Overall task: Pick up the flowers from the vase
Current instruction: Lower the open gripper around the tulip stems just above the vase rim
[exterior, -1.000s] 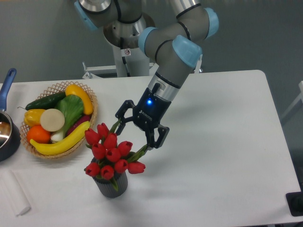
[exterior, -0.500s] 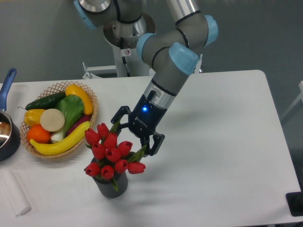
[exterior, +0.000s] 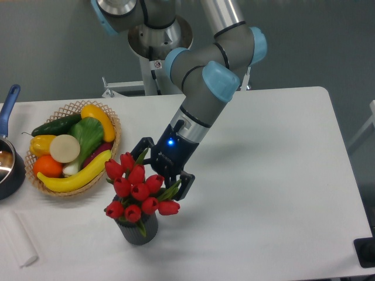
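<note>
dark pot with blue handle (exterior: 8,158): cut by left edge | small dark grey ribbed vase (exterior: 140,228): mouth hidden by red tulip flowers (exterior: 136,187) | gripper (exterior: 158,175): fingertips partly behind blooms

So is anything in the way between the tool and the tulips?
Nothing separate shows in the fixed camera view: the open tool is already up against the bunch of red tulip flowers in the ribbed dark grey vase, only leaves between.
</note>
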`<action>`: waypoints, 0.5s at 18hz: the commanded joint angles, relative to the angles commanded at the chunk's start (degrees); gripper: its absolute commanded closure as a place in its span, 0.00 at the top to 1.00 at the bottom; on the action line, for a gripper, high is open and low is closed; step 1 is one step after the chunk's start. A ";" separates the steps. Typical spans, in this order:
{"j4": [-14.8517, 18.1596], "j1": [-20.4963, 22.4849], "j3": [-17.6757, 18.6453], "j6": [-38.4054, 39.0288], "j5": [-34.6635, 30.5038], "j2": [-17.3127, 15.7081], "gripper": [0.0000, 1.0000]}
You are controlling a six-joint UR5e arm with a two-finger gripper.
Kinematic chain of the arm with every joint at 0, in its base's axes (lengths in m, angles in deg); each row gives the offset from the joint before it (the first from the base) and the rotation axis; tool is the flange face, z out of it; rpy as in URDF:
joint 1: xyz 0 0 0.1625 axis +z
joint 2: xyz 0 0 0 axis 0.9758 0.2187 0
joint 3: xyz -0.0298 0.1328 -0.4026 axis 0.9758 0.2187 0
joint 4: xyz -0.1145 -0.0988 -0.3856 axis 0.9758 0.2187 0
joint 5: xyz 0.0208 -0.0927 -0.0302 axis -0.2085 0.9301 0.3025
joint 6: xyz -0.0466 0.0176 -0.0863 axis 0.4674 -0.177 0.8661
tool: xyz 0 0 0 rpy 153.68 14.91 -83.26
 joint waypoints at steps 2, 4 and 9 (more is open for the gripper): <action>0.00 -0.09 -0.09 0.09 0.09 0.09 1.00; 0.00 -0.09 -0.26 0.79 0.09 0.17 1.00; 0.00 -0.62 -1.67 1.32 0.17 1.40 1.00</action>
